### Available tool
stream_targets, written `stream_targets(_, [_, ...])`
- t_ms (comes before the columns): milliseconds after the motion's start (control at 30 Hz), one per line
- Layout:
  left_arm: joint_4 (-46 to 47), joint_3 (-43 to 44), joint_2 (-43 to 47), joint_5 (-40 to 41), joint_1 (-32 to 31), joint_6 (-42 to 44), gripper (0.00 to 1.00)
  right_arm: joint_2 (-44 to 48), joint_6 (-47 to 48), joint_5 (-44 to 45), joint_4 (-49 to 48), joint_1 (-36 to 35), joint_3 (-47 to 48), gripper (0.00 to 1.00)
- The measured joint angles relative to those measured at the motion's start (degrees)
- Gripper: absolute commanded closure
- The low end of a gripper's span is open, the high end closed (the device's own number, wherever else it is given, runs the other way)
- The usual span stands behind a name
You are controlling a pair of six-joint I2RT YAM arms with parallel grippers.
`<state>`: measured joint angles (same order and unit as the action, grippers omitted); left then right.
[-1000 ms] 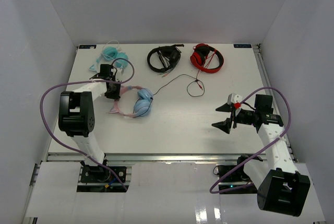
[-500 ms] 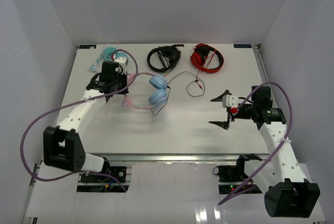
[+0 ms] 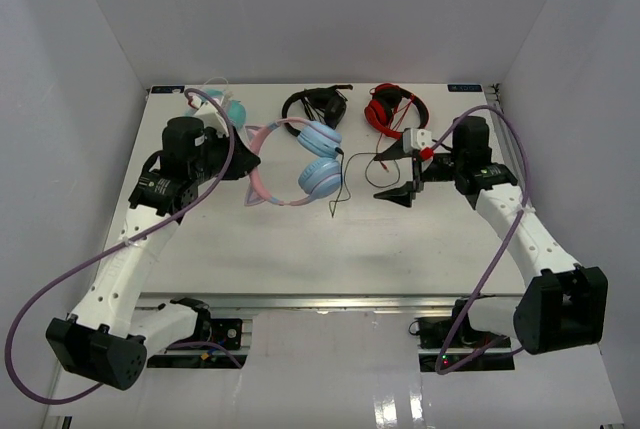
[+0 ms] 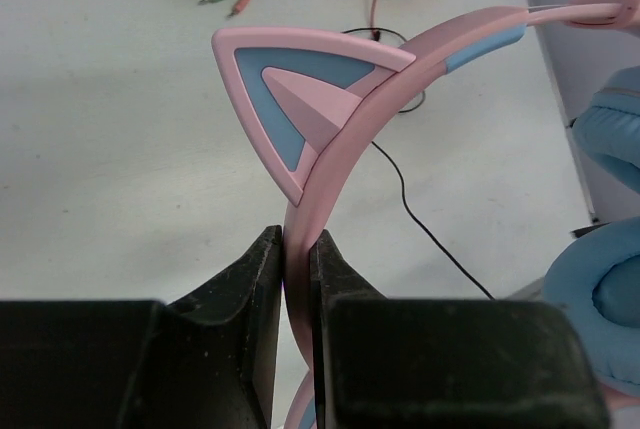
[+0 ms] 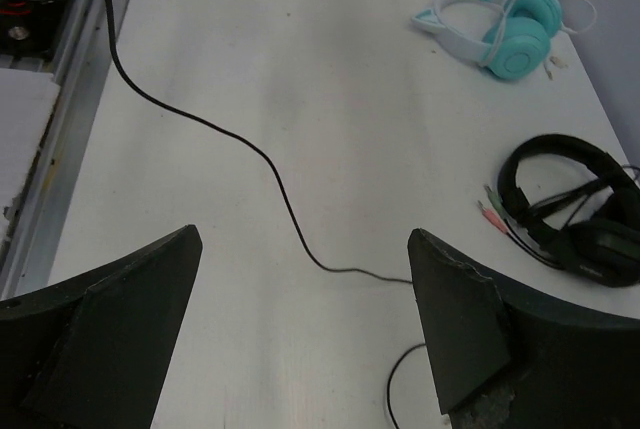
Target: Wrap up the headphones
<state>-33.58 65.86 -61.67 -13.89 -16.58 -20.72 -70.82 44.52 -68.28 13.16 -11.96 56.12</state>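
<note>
The headphones [image 3: 318, 159] have light-blue ear cups and a pink cat-ear headband [image 4: 330, 139]. My left gripper [image 4: 297, 239] is shut on that headband just below one cat ear and holds the pair up over the middle-back of the table, where the gripper [image 3: 240, 161] sits left of the cups. Their thin black cable [image 3: 345, 174] hangs from a cup and trails right across the table. My right gripper [image 3: 393, 174] is open wide just right of it. In the right wrist view the cable [image 5: 270, 164] curves over the table between and ahead of the fingers [image 5: 305, 239], untouched.
A teal pair with a white cat-ear band [image 3: 222, 104] lies at the back left. A black pair [image 3: 312, 109] and a red pair [image 3: 395, 109] lie along the back edge, their cords near the right gripper. White walls enclose the table.
The left arm has carried the headphones from the left side rightward and toward the back. The right gripper has swung from the front right to the cable near the red pair.
</note>
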Motion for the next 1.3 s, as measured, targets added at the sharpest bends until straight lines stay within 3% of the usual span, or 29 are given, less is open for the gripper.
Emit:
stream_targets(233, [1.86, 3.53, 0.37, -9.35, 0.00, -7.49, 1.00, -1.95, 5.41, 2.06, 3.90, -12.69, 0.78, 0.10])
stream_targets(433, [3.44, 3.95, 2.06, -14.26, -0.02, -12.28, 1.00, -5.69, 5.58, 4.18, 4.57, -15.24, 2.66, 0.00])
stream_targets(667, [7.07, 4.40, 4.25, -18.01, -0.02, -18.05, 1.00, -7.52, 3.94, 7.51, 3.66, -18.41, 3.20, 0.51])
stream_targets(800, [9.26, 4.40, 5.40, -18.28, -0.02, -20.99, 1.00, -7.51, 2.45, 8.66, 3.13, -18.54, 1.44, 0.67])
stream_targets(900, [10.30, 4.39, 6.07, -17.83, -0.02, -23.06, 1.00, -7.43, 1.38, 9.86, 3.07, -18.47, 1.13, 0.92])
stream_targets(1100, [17.66, -1.14, 10.23, -12.71, -0.02, -30.52, 1.00, -4.65, -1.52, 14.27, 2.94, -18.43, 1.07, 0.92])
stream_targets(1300, [28.18, -8.98, 9.97, -8.81, -0.02, -37.00, 1.00, -0.16, -4.51, 31.24, 4.41, -17.39, 3.07, 0.92])
